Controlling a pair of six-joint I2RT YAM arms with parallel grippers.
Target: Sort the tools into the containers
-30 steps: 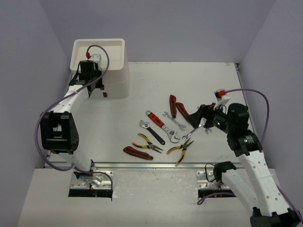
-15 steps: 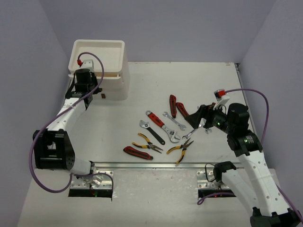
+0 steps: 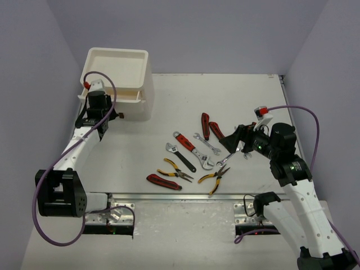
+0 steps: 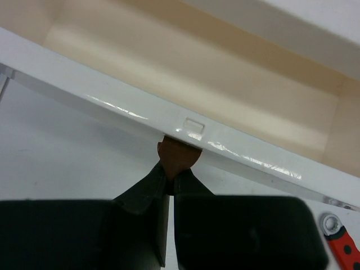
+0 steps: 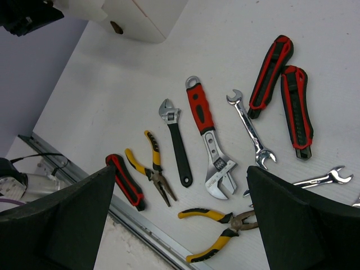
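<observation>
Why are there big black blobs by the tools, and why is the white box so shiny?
Right wrist view: the blobs are the right pincer's fingers, too close to the lens, so blurry; the tools look sharp. Left wrist view: light glints in streaks on the drawer front; the left pincer, shut on the brown handle, is dark.

Top: whole table [image 3: 169,101] from above. Left wrist: drawer [image 4: 140,118] close-up. Right wrist: tools [image 5: 201,112], shared with top.
</observation>
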